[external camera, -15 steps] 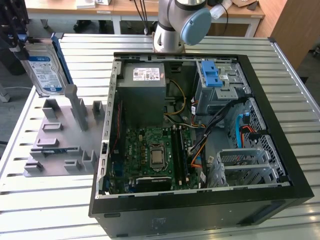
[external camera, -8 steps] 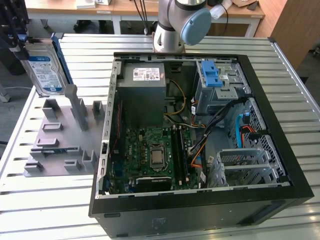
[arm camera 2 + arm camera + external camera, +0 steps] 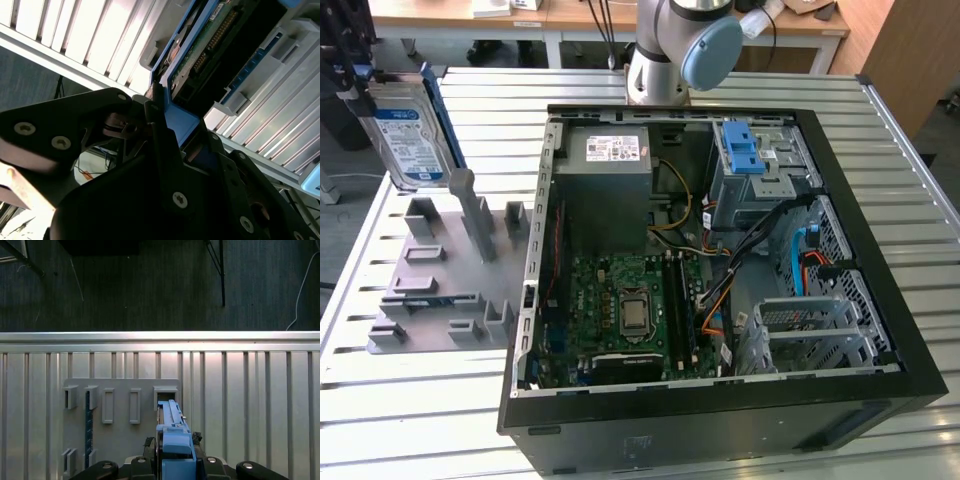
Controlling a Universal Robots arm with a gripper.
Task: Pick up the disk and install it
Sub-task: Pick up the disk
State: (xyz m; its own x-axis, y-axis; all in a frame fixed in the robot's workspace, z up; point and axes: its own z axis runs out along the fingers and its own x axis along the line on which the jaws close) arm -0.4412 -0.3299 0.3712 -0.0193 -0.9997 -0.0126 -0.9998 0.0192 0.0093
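Robotics lab bench, not a home or office. Landmark: an open desktop tower case [image 3: 880, 395] lying on its side with the motherboard [image 3: 610, 290] exposed, on a slatted aluminium-profile table [image 3: 910, 180]. A robot arm base [image 3: 660, 70] stands just behind the case. A grey jig plate [image 3: 430, 290] with slotted holders lies beside the case, on the exterior view's left. Wooden desks [image 3: 440, 12] with hanging cables [image 3: 605, 30] stand beyond the arm.

In the second wrist view the body of the gripper [image 3: 177, 127] covers the near end of the disk [image 3: 200, 45], whose far end runs past the top edge. In the exterior view the arm [image 3: 675, 50] is cut by the top edge and the computer case [image 3: 720, 420] is wholly in view
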